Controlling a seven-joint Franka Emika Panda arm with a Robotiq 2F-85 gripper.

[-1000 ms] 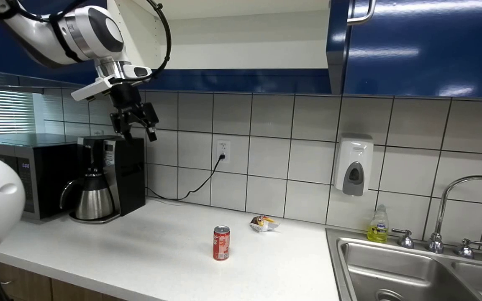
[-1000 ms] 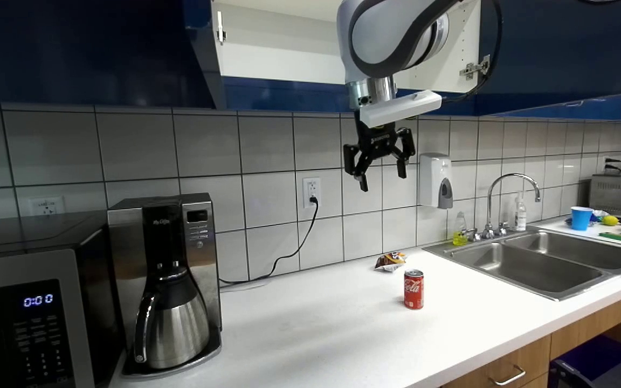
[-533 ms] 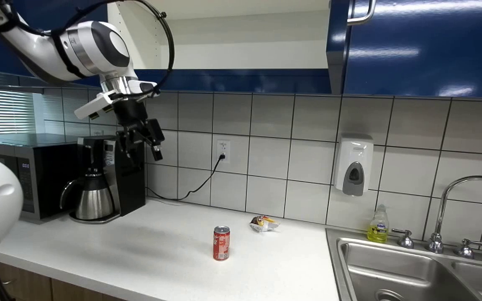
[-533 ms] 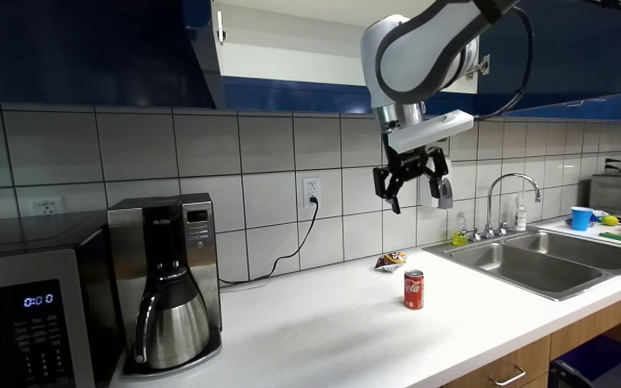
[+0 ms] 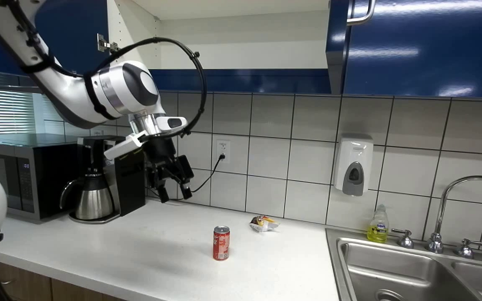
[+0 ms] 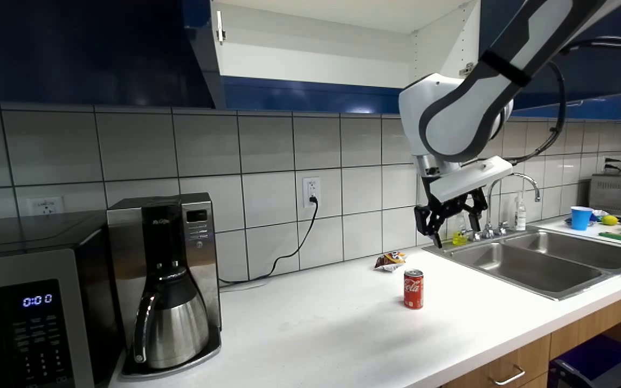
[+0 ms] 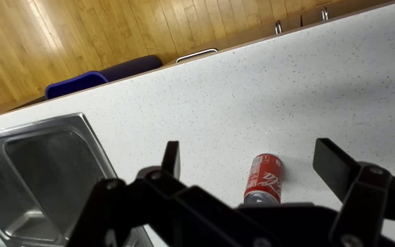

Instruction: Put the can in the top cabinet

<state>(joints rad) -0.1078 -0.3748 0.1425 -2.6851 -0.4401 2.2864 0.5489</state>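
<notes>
A tiled wall (image 6: pixel 267 143) backs the pale counter (image 6: pixel 299 334). Above the counter, the blue cabinet (image 5: pixel 245 50) stands open, its white inside showing in both exterior views. The arm (image 5: pixel 107 90) slopes down from the upper edge in both exterior views, in front of the wall. A steel sink (image 5: pixel 391 257) with two basins is set into the counter. Well apart from it sits the microwave (image 6: pixel 35 291), with the coffee maker (image 6: pixel 167 285) just beside. The gripper (image 5: pixel 175 195) hangs tilted over the counter, its two fingers (image 7: pixel 334 168) spread wide apart. A white dispenser (image 5: pixel 354 165) is fixed to the wall near the sink, and a bottle (image 5: pixel 378 228) of yellow liquid stands at the sink's back edge. The can (image 5: pixel 221 244), red with a silvery top, stands upright on the counter between the coffee maker and the sink, lower than the gripper and apart from it; in the wrist view it shows between the fingers. Nearer the wall than the can lies a crumpled packet (image 5: pixel 263 223).
</notes>
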